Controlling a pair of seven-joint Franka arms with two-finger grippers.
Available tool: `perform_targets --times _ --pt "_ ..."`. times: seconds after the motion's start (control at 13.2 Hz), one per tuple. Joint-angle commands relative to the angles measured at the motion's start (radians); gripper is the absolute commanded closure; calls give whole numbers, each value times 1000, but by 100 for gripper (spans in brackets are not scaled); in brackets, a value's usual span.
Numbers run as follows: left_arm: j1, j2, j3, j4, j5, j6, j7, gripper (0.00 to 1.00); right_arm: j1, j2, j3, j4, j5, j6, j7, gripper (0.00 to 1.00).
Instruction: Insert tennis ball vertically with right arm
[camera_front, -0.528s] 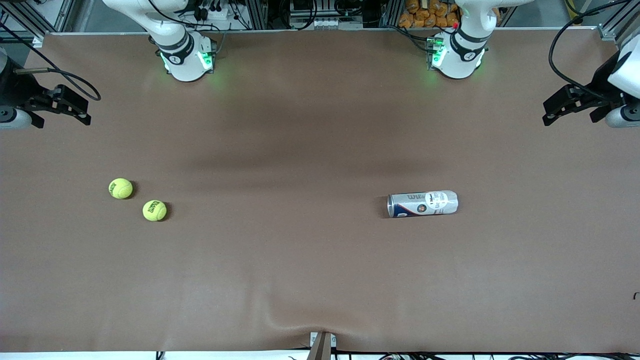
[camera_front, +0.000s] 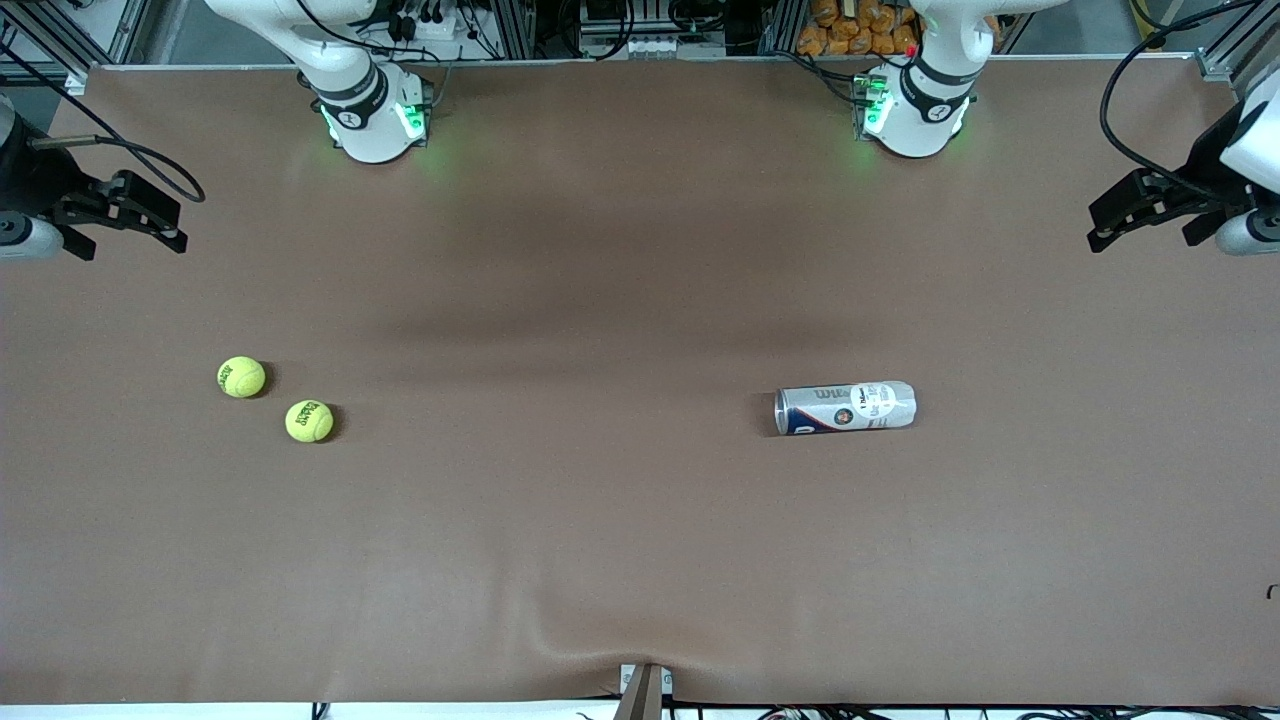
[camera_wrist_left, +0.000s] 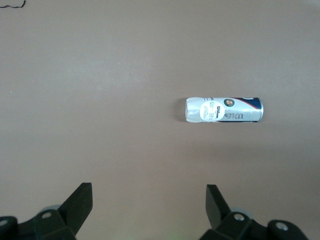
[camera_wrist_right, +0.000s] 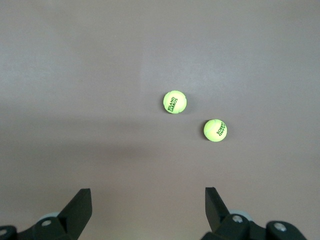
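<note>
hovering over worktop (camera_front: 640, 560) ends, right gripper (camera_wrist_right: 147, 200) and left gripper (camera_wrist_left: 149, 197) jaws wide open, empty; tennis balls (camera_front: 309, 421), can (camera_front: 845, 407) untouched.

Can (camera_front: 845, 408) lies on its side toward the left arm's end of table (camera_front: 640, 560). Two balls sit at the right arm's end: ball A (camera_front: 241, 377), ball B (camera_front: 309, 421) at its 4 o'clock, nearer the front camera.

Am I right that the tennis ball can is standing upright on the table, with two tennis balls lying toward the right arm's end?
Not quite: the tennis ball can is lying on its side, as the front view shows. The two tennis balls do lie toward the right arm's end of the table.
</note>
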Motion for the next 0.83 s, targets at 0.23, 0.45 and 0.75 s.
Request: perform_targets --times 0.23,0.45,0.75 --pt "-8 31 -14 33 5 -29 3 0 7 14 -8 24 11 -6 5 0" --pt "-6 33 -14 33 5 -27 7 0 7 15 -8 24 11 -3 5 0" --pt "-6 43 -14 35 4 -27 10 0 3 17 -8 24 13 4 5 0"
